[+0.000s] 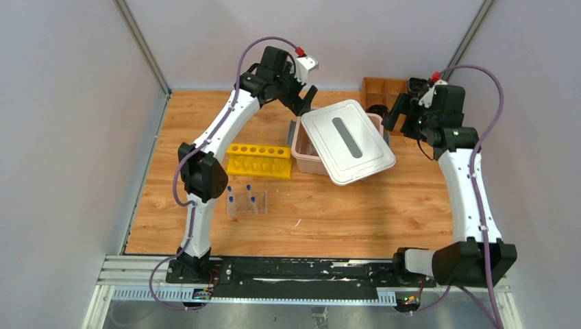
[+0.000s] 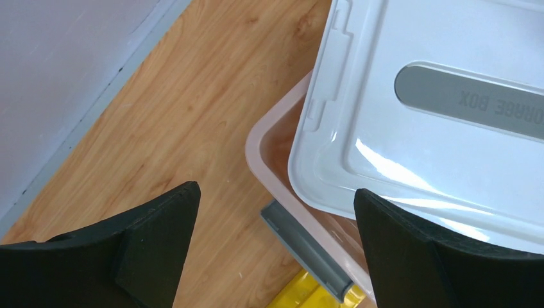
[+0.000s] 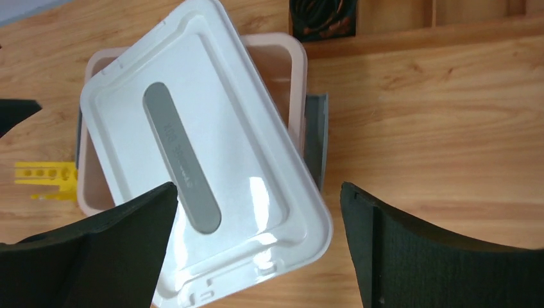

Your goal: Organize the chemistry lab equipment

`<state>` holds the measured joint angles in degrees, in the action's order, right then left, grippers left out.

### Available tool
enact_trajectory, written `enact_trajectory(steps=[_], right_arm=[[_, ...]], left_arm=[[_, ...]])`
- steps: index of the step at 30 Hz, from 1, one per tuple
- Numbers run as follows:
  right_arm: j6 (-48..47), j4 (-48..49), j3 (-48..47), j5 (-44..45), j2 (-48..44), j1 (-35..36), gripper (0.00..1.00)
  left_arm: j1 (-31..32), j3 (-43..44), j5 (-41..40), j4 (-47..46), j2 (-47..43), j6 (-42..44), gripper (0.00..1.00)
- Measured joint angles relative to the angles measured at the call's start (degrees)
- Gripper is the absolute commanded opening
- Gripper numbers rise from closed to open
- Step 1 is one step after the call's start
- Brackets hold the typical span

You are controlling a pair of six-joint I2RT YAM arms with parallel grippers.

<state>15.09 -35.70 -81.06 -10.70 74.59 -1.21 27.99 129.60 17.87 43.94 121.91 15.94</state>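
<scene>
Your left fingers and right fingers, matte black wedges, gape wide and empty above the glossy white rectangular lid, skewed across the pink tub.

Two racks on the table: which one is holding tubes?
The clear plastic rack: blue-capped tubes stand in it. The yellow rack, beside the pink tub, shows only empty holes.

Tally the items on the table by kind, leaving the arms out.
Racks: 2 (yellow rack, clear rack)
Blue-capped tubes: 4
Pink tub: 1
White lid: 1
Wooden tray: 1
Total: 9
Dark item in the tray unclear, not counted.
</scene>
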Motion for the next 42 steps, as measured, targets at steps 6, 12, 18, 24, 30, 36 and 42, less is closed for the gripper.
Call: enact_trajectory(steps=[6, 12, 18, 24, 30, 36, 42], right_arm=[[7.85, 1.99, 13.86, -6.29, -8.11, -4.26, 0.98], [10.99, -2.45, 17.59, -4.68, -9.14, -4.57, 0.77], [14.86, -6.4, 18.1, -0.68, -14.67, -3.54, 0.72], [19.69, -6.36, 21.55, 3.08, -16.74, 2.23, 0.68], [23.47, -5.46, 24.17, 4.35, -14.12, 4.31, 0.67], [24.41, -3.08, 24.28, 6.19, -12.02, 4.98, 0.54], [22.49, -0.92, 23.02, 7.54, -9.27, 5.01, 0.41]], left_arm=[[0.0, 0.96, -0.44, -0.37, 3.02, -0.52, 0.96], [0.0, 0.94, -0.48, -1.44, 3.28, -1.51, 0.94], [0.0, 0.79, -0.26, -3.1, 3.3, -2.71, 0.92], [0.24, 0.52, -0.33, -3.93, 3.37, -3.17, 0.9], [0.5, 0.09, -0.66, -4.85, 4.28, -3.17, 0.9], [0.5, -1.27, -1.66, -5.18, 4.5, -3.13, 0.9], [0.55, -3.02, -2.12, -5.62, 4.5, -3.1, 0.9]])
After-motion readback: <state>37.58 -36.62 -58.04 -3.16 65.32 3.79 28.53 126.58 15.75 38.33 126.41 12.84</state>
